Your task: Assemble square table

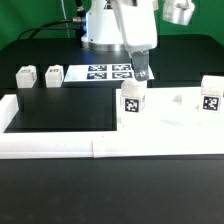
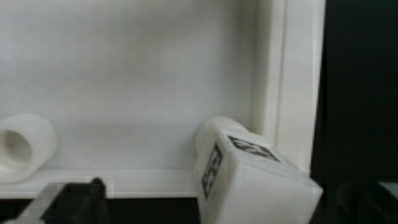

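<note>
The white square tabletop (image 1: 170,110) lies flat at the exterior view's right, against the border wall. One white tagged leg (image 1: 131,102) stands on its left edge and another leg (image 1: 210,97) stands at its right edge. Two more legs (image 1: 25,77) (image 1: 53,75) lie on the black mat at the left. My gripper (image 1: 145,68) hangs just behind and above the left-edge leg. In the wrist view the tabletop (image 2: 143,70) fills the frame with a round socket (image 2: 22,146). That leg (image 2: 249,168) looks tilted between my dark fingers (image 2: 71,205). The gripper (image 2: 222,208) is open above it.
The marker board (image 1: 110,72) lies behind the mat in front of the robot base. A long low white border wall (image 1: 60,146) runs along the front and the left side. Bare black mat (image 1: 60,105) lies between the wall and the tabletop.
</note>
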Tool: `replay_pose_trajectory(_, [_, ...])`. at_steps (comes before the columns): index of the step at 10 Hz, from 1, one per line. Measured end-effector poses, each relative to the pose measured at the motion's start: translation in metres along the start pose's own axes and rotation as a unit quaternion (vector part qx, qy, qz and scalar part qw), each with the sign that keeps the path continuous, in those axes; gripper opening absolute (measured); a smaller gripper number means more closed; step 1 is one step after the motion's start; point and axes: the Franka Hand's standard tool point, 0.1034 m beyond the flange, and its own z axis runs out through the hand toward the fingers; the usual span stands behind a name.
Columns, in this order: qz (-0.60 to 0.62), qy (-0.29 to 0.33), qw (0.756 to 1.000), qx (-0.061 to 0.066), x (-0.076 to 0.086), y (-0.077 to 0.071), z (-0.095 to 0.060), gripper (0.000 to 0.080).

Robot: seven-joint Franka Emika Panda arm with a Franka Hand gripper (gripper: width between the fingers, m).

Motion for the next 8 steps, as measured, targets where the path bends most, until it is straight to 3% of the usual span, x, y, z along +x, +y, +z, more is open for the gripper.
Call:
replay_pose_trajectory(4, [-0.174, 0.001, 0.985, -0.002, 0.001, 0.001, 0.001, 0.0648])
replay_pose_trajectory(6, [-0.35, 0.005, 0.937, -0.004, 0.005, 0.009, 0.005, 0.0648])
replay_pose_trajectory(8, [-0.489, 0.001, 0.872, -0.012, 0.006, 0.014, 0.007, 0.0648])
